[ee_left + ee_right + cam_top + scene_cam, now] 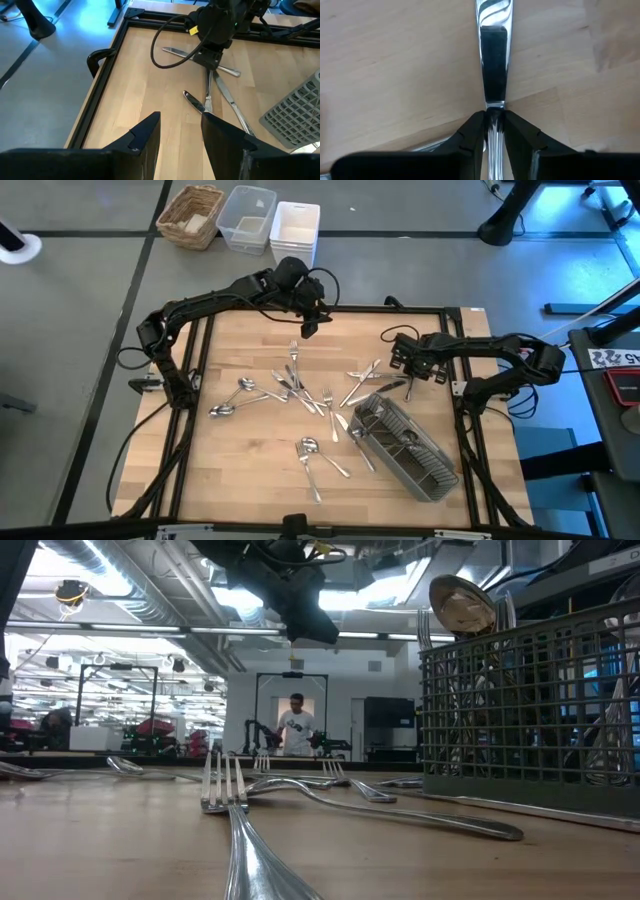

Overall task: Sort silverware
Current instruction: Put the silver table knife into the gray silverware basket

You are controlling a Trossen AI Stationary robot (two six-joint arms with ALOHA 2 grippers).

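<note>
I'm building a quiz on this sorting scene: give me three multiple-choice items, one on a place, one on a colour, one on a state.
1. Where does the caddy sit?
A. on the table's right side
B. far left corner
C. on the floor

2. What colour is the caddy?
A. red
B. grey
C. white

3. What is the right hand doing?
A. hanging open
B. gripping the caddy
C. pinching a utensil

Answers: 1 A, the high view shows it lying right of centre; 2 B, its mesh is grey; 3 C, the right wrist view shows both fingers closed on a shiny handle.

A robotics lab: other arm rigs (265,735) under exposed ceiling ducts (120,585).
</note>
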